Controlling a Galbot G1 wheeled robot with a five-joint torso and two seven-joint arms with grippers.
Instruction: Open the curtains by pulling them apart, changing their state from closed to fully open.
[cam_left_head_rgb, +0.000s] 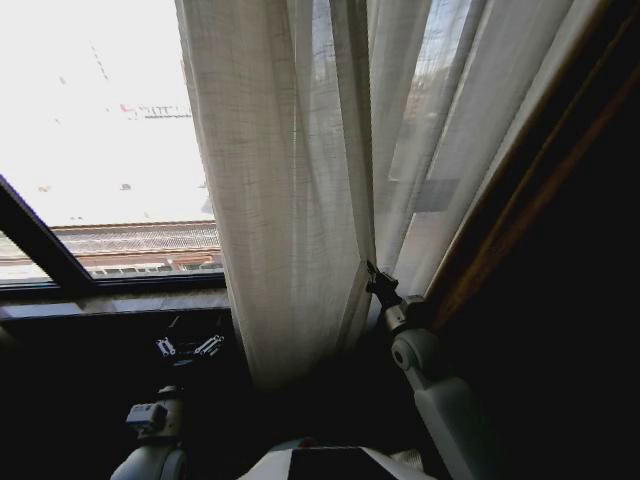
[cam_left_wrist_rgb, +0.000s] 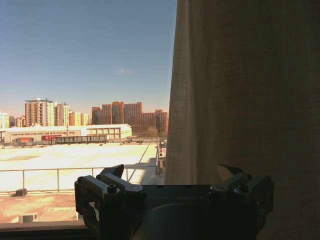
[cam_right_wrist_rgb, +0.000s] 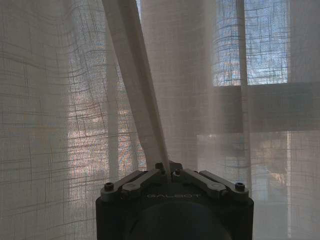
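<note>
Curtains (cam_left_head_rgb: 290, 190) hang ahead of us as sheer white pleated panels, gathered toward the right of the window (cam_left_head_rgb: 100, 130) and leaving the left panes bare. We judge the fabric light, soft and limp: it will fold and slide rather than push, so it needs a firm pinch on a bunched pleat, and the fine weave could snag or tear under a hard tug. A gathered vertical fold low on the panel looks like the best hold.

Our right gripper (cam_left_head_rgb: 376, 283) is raised partway up the curtains, forearm angled up from the right. In the right wrist view the right gripper (cam_right_wrist_rgb: 167, 167) has its jaws pressed together, pinching a narrow fold that stretches taut away from it.

Our left gripper (cam_left_head_rgb: 188, 347) sits low beside the sill, apart from the fabric. In the left wrist view it (cam_left_wrist_rgb: 172, 175) has its jaws spread, with nothing between them.
</note>
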